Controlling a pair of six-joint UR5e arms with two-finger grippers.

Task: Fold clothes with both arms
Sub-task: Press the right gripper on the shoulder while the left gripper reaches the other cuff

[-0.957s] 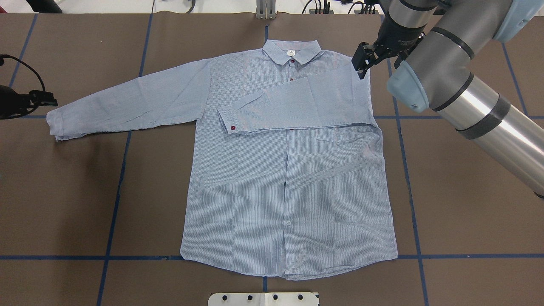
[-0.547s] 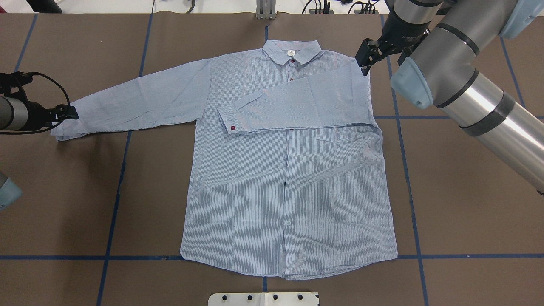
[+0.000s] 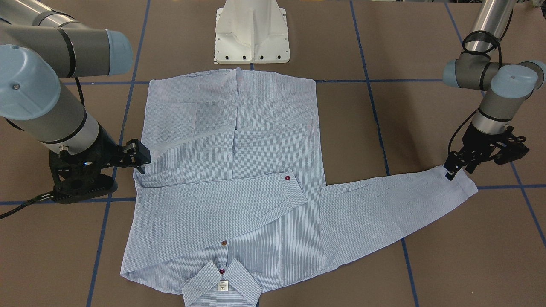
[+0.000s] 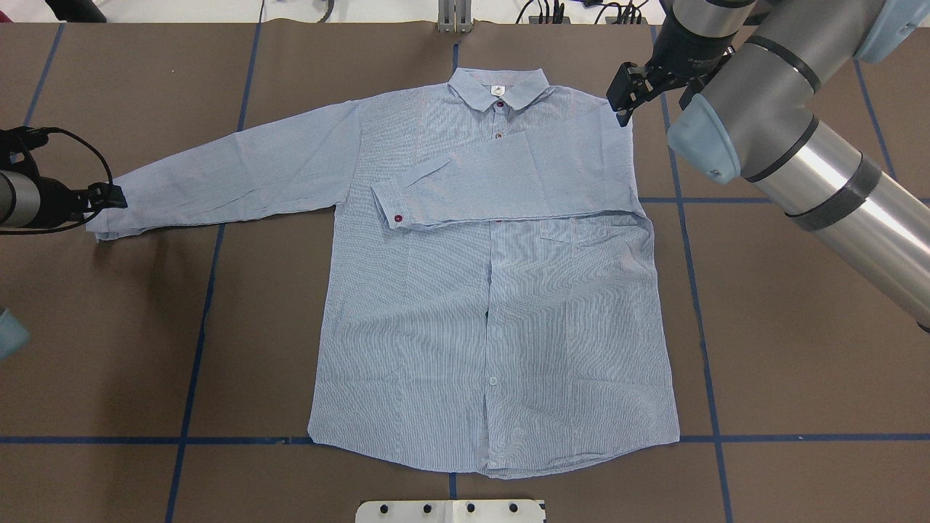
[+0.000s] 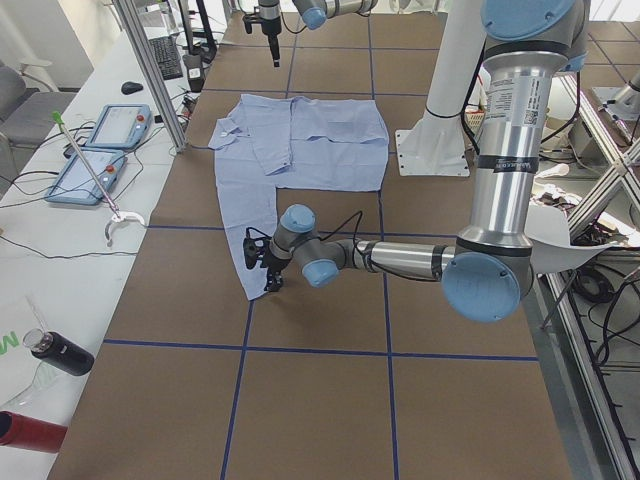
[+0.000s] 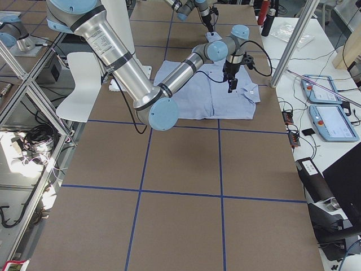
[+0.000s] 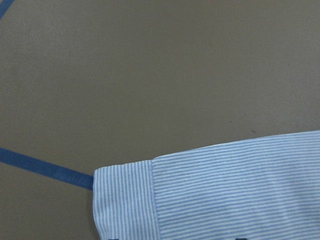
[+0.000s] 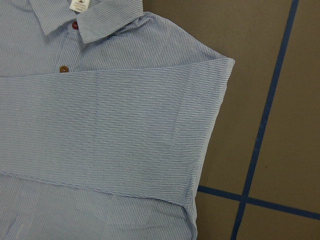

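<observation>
The light-blue striped shirt (image 4: pixel 494 290) lies flat and buttoned, collar at the far side. One sleeve is folded across its chest (image 3: pixel 213 209). The other sleeve stretches out towards my left (image 4: pixel 232 174). My left gripper (image 4: pixel 116 197) is low at that sleeve's cuff (image 3: pixel 463 183), and its fingers look open, one to each side of the cuff edge. The left wrist view shows the cuff (image 7: pixel 125 195) at the lower left. My right gripper (image 4: pixel 623 109) hovers open and empty above the shirt's shoulder by the sleeve fold (image 8: pixel 215 85), and it also shows in the front view (image 3: pixel 140 164).
The brown table is marked with blue tape lines (image 4: pixel 196 319). The white pedestal base (image 3: pixel 251 34) stands at the shirt's hem side. A side table with tablets (image 5: pixel 100 140) and bottles (image 5: pixel 60 352) runs along the far edge.
My left gripper has come in from the left to the outstretched sleeve's cuff. My right gripper has shifted slightly towards the far side. The shirt has not moved.
</observation>
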